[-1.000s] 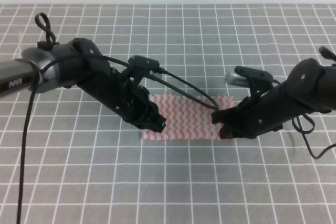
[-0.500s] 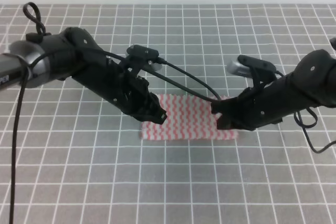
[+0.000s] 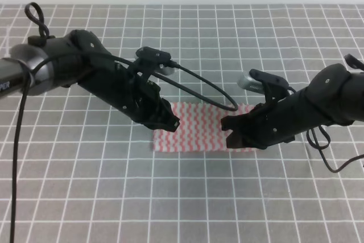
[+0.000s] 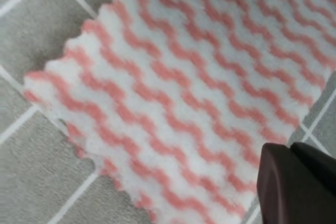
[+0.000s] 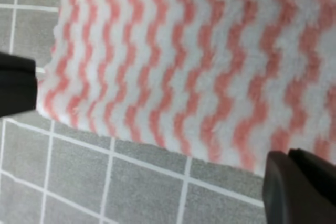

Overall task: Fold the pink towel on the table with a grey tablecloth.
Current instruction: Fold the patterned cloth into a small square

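The pink towel [image 3: 199, 128] lies flat as a folded strip on the grey gridded tabletop [image 3: 187, 197], between both grippers. The left gripper [image 3: 169, 122] sits over its left end, the right gripper [image 3: 230, 132] over its right end; the right jaws are open; whether the left jaws are open cannot be told. The letters "PER" show on the left arm.

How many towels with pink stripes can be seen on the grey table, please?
1. The thin pink-and-white zigzag-striped cloth towel lies flat mid-table on the grey, white-gridded tablecloth, between the black left gripper and the black right gripper, which partly cover its ends.
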Motion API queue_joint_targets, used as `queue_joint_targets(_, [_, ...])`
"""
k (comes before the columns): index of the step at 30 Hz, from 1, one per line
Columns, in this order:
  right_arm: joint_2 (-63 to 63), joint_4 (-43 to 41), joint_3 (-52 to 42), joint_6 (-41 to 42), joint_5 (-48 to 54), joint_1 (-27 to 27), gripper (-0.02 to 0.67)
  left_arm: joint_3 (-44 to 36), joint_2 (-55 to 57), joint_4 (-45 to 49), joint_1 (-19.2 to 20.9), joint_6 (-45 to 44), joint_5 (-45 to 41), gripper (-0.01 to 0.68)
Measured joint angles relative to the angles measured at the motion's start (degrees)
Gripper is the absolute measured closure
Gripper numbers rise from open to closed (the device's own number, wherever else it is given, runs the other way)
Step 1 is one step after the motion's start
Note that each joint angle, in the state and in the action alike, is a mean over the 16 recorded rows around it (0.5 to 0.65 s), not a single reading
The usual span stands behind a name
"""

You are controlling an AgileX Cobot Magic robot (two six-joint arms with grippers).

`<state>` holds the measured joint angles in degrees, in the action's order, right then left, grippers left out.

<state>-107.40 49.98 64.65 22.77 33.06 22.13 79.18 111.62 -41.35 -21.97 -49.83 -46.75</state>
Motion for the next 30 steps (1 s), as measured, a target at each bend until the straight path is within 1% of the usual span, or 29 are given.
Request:
queue_joint_targets(8, [0.6, -0.8, 0.7, -0.2, 1.1, 0.0, 0.664, 0.0, -2.3, 0.1, 0.6, 1.3, 3.9, 0.673])
queue_joint_targets(12, [1.4, -2.9, 1.8, -1.8, 1.9, 0.0, 0.664, 0.0, -3.6, 0.2, 0.9, 2.5, 5.4, 0.673])
queue_joint_targets(18, [2.3, -9.8, 4.5, -7.6, 3.1, 0.0, 0.664, 0.0, -4.8, 0.5, 1.1, 4.6, 6.6, 0.673])
queue_joint_targets(24, [2.4, -17.2, 7.1, -14.3, 4.2, 0.0, 0.664, 0.0, -3.8, 0.1, 1.1, 6.5, 4.7, 0.673])
queue_joint_targets(30, [2.3, -21.2, 8.3, -18.1, 5.0, -0.7, 0.645, -0.1, -1.3, -1.3, 1.1, 7.2, 3.2, 0.673])
